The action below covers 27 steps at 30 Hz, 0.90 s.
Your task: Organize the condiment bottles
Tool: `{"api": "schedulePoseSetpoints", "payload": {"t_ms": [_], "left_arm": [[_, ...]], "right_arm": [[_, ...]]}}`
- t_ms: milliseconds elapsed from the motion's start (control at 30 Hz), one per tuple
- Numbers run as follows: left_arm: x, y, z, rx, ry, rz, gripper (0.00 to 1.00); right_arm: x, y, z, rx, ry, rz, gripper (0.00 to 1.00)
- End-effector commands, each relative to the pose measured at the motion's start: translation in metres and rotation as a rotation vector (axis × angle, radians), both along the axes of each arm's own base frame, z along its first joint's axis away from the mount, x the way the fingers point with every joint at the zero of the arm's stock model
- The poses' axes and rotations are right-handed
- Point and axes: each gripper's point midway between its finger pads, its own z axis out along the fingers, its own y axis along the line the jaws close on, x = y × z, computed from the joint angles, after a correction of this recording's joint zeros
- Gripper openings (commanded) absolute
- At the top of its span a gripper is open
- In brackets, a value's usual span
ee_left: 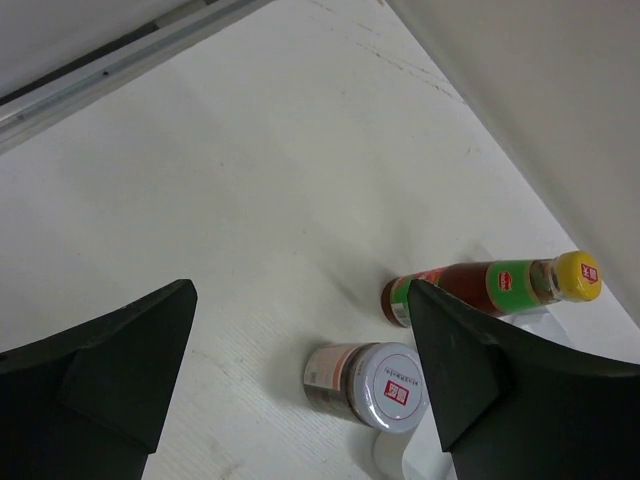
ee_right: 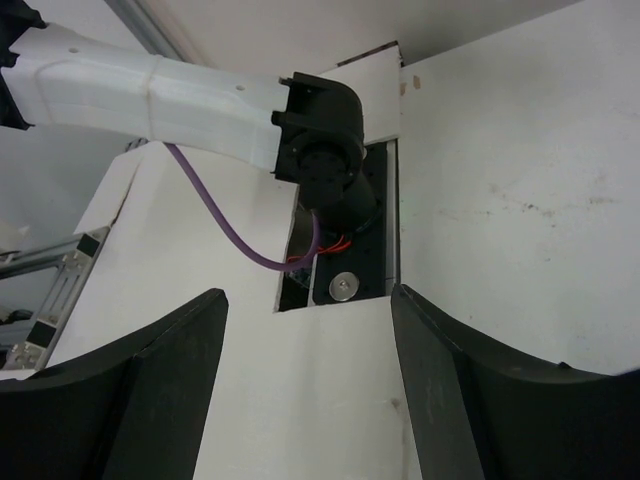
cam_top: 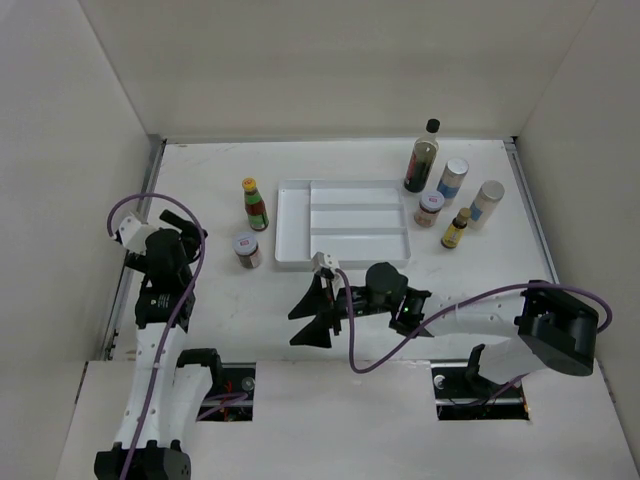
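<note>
The yellow-capped red sauce bottle [cam_top: 255, 205] and a short jar [cam_top: 246, 249] stand left of the white divided tray [cam_top: 345, 222]. The tall dark black-capped bottle [cam_top: 422, 158], two pale shakers [cam_top: 452, 181] [cam_top: 487, 201], a short jar [cam_top: 430, 209] and the small yellow-capped dark bottle [cam_top: 456, 228] stand right of it. My left gripper [cam_top: 188, 234] is open and empty, left of the jar. In the left wrist view the gripper [ee_left: 300, 290] faces the jar [ee_left: 375, 385] and the sauce bottle [ee_left: 490, 285]. My right gripper [cam_top: 310, 316] is open and empty in front of the tray.
The tray's compartments hold nothing. The right wrist view shows my open right gripper [ee_right: 308, 295] facing the left arm's base [ee_right: 320, 150] and its purple cable [ee_right: 235, 235]. Walls enclose the table on the left, back and right.
</note>
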Motion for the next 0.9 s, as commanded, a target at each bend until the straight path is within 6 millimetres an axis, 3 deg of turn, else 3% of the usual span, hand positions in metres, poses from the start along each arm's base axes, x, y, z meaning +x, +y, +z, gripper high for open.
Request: {"api": "schedulePoseSetpoints", "payload": {"t_ms": [0, 433, 733, 867], "left_arm": [[0.006, -0.008, 0.017, -0.01, -0.088, -0.043, 0.88], [0.028, -0.049, 0.043, 0.025, -0.181, -0.175, 0.86], [0.051, -0.078, 0.042, 0.07, -0.165, -0.255, 0.88], [0.052, -0.087, 0.051, 0.111, -0.17, -0.273, 0.88]], "right_arm": [[0.002, 0.005, 0.023, 0.082, -0.026, 0.006, 0.73], [0.014, 0.009, 0.019, 0.078, -0.013, -0.039, 0.67], [0.023, 0.011, 0.016, 0.068, -0.006, -0.076, 0.63], [0.033, 0.01, 0.018, 0.077, 0.001, -0.117, 0.52]]}}
